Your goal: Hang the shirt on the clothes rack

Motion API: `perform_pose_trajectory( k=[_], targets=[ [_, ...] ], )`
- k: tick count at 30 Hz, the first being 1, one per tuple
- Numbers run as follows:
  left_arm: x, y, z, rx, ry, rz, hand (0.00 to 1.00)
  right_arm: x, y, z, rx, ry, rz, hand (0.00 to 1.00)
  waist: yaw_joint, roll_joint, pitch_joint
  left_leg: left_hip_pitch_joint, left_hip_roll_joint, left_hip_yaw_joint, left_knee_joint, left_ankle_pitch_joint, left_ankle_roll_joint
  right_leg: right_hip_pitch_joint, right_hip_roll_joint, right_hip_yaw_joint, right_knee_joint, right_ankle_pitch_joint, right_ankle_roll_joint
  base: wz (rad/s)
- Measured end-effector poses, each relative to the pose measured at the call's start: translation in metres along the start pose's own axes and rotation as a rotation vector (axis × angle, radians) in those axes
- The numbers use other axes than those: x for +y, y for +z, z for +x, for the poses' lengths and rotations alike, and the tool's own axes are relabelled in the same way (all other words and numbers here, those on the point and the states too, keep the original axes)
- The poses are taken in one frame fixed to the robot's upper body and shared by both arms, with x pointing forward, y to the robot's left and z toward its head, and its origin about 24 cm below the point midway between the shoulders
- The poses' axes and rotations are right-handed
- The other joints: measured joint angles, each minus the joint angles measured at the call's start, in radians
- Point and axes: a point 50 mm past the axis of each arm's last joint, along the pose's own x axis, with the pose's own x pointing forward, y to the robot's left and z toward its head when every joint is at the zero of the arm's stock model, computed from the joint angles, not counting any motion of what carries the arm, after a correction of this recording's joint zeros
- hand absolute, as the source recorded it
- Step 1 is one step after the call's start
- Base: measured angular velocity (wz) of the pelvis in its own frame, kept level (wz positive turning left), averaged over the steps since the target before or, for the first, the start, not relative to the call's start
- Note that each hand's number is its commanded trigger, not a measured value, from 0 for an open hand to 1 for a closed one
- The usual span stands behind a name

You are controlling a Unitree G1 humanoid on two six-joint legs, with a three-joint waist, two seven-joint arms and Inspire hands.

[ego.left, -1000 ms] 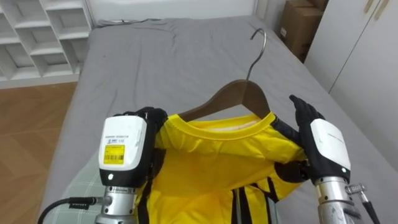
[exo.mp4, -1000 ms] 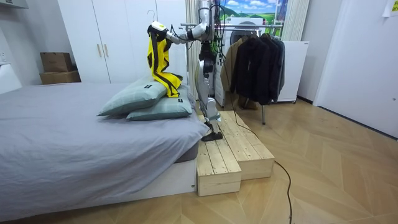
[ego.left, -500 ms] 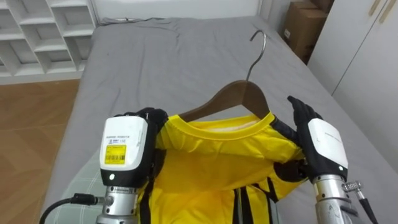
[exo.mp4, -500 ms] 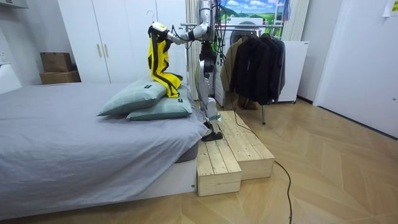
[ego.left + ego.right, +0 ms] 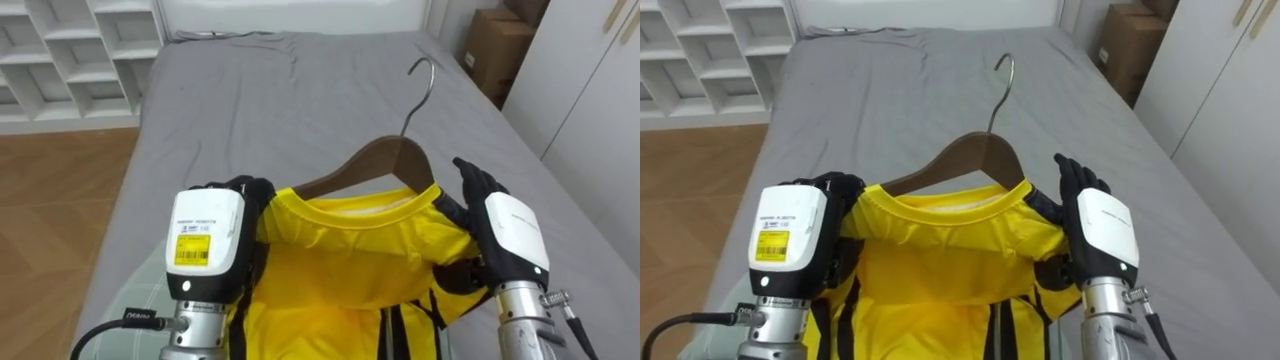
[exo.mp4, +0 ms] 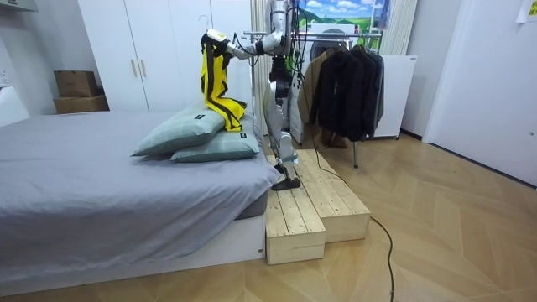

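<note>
Status: roughly halfway, by my read.

Done: the yellow shirt (image 5: 350, 260) is on the wooden hanger (image 5: 385, 160), collar round the neck of it, both shoulders seated. The hook (image 5: 425, 70) is free and points up and away from the robot. The shirt's body hangs down between the arms.

Hands: the left hand (image 5: 210, 240) is at the shirt's left shoulder, fingers curled over the shoulder end and gripping cloth, probably the hanger tip under it too. The right hand (image 5: 505, 235) is at the right shoulder, fingers straight and flat against the cloth, bracing rather than gripping; a dark part below the palm looks like the thumb tucked against the fabric, but I can't confirm a pinch.

Position: the robot stands on the wooden platform (image 6: 315, 201) beside the bed (image 5: 280, 100), holding the shirt up over the pillows (image 6: 197, 134). The rack (image 6: 331, 32) with dark clothes (image 6: 344, 84) is behind it, on the room view's right.

Left: turn to the rack, carry the hanger over and get the hook onto the rail, then let go. Nothing hung yet.

Risk: only one hand grips firmly, so the hanger could tip in the turn.
</note>
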Motion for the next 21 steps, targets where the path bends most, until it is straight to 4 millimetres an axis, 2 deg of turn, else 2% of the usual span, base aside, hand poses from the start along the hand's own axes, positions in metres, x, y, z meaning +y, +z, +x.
perform_pose_trajectory(
  k=[9,21],
  targets=[
    [-0.001,-0.001,0.001,0.025,-0.006,0.014,1.0,0.008,0.009,0.008,-0.024,0.018,-0.003,0.0,-0.003,0.001,-0.0006,0.0,0.0,0.002,0.0,0.0,0.0,0.0,0.0,0.001,0.002,0.001,-0.001,0.0],
    [-0.004,0.0,0.0,0.038,-0.039,0.019,1.0,0.014,0.007,0.007,-0.009,0.035,-0.008,0.0,-0.006,0.003,0.0007,0.002,0.0,-0.003,0.004,0.0,0.0,0.008,0.0,-0.005,0.002,0.001,-0.001,0.01]
  ],
)
